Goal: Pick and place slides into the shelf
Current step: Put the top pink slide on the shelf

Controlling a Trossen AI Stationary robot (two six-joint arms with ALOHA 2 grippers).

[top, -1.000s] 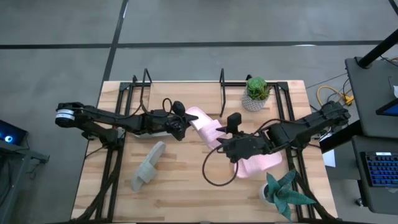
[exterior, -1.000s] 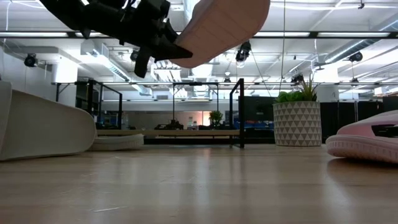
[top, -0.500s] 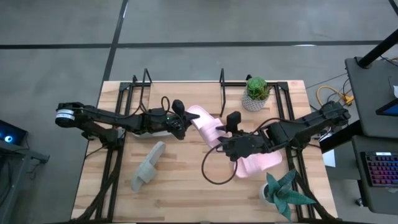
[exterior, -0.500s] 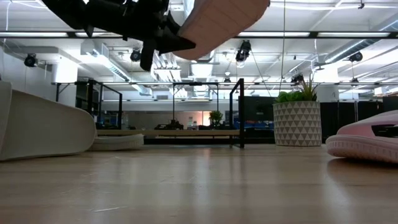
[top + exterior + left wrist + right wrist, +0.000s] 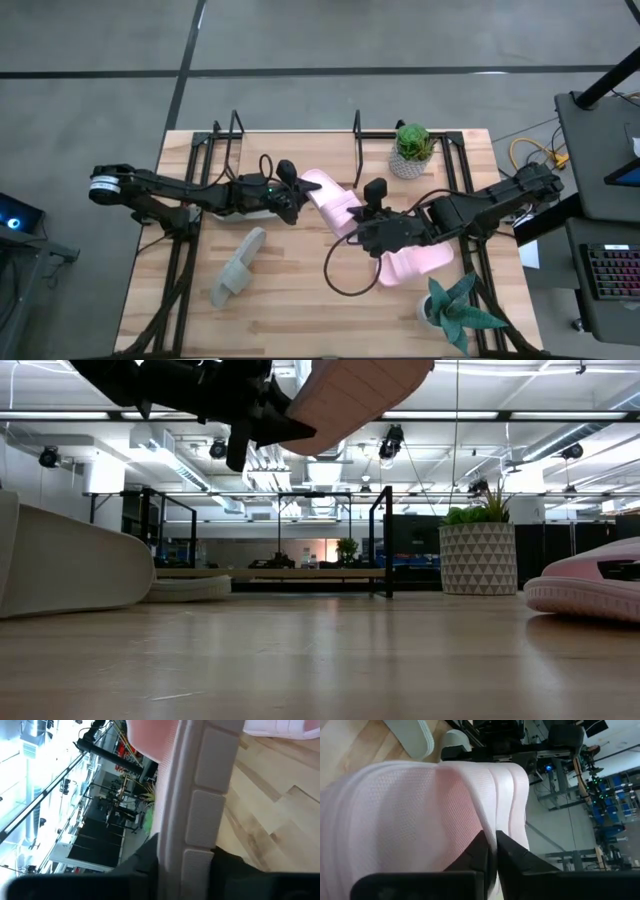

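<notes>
the left hand [image 5: 291, 203] grips one pale pink slide [image 5: 330, 200] by its edge and holds it off the counter [image 5: 300, 300], over the middle of the board; in the left wrist view its dark fingers [image 5: 145, 862] sit either side of the slide's ribbed sole rim [image 5: 200, 810]. in the low view this slide [image 5: 360, 400] hangs high above the wood with the hand [image 5: 262, 422] clamped at its end. the right hand [image 5: 368, 228] has its fingers pinched on the same pink slide from the other side; the right wrist view shows the two dark fingertips [image 5: 480, 852] pressed close together on a fold of the pink strap [image 5: 445, 810]. so both hands hold that one slide between them

the second pink slide [image 5: 415, 262] lies on the counter under the right arm, near a spiky green plant [image 5: 455, 310] at the front right corner; in the low view it [image 5: 585, 590] rests flat at the right. one grey-green slide [image 5: 238, 265] lies on the counter in front of the left arm, well apart from the pink ones. another pale slide [image 5: 190, 588] sits by the shelf [image 5: 236, 130], whose thin black uprights stand along the back edge. a potted plant in a patterned white pot [image 5: 411, 150] stands at the back right, just beside the shelf's right upright [image 5: 357, 130]
</notes>
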